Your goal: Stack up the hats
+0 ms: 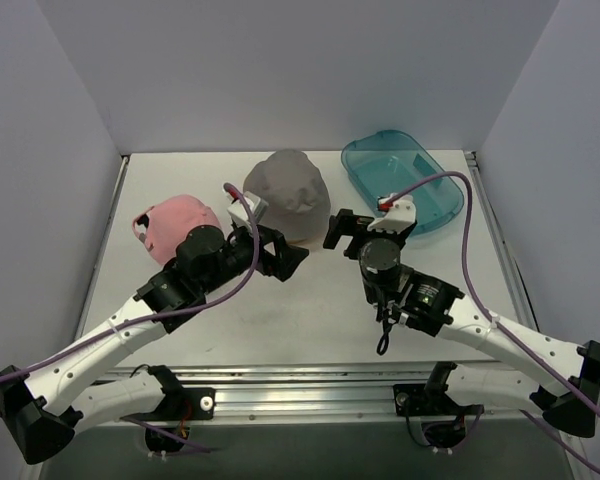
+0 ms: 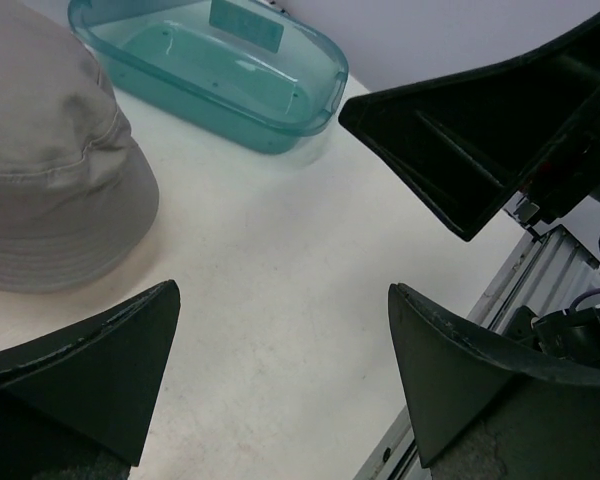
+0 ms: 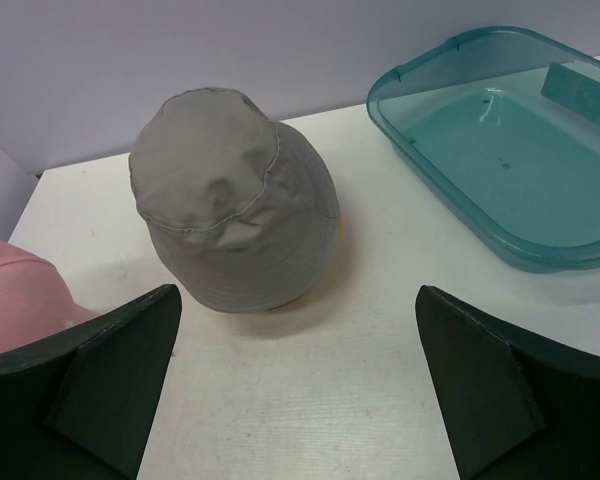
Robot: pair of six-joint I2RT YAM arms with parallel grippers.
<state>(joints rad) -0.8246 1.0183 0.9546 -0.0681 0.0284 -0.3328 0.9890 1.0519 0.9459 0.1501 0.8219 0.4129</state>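
The left hand [image 2: 281, 290] hangs open over the surface [image 2: 280, 230]; grey hat [image 2: 50, 170] ahead-left, teal tub [image 2: 242, 116] beyond, right arm's finger [image 2: 460, 140] ahead-right.

pink cap [image 1: 166, 220] partly behind left arm [image 1: 195, 262], grey hat [image 2: 40, 150] cropped

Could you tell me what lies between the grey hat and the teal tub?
Only bare table between grey hat and teal tub, shown in right wrist view.

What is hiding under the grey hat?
Only a thin yellow edge peeks out beneath the grey hat. Whatever else is under it is covered.
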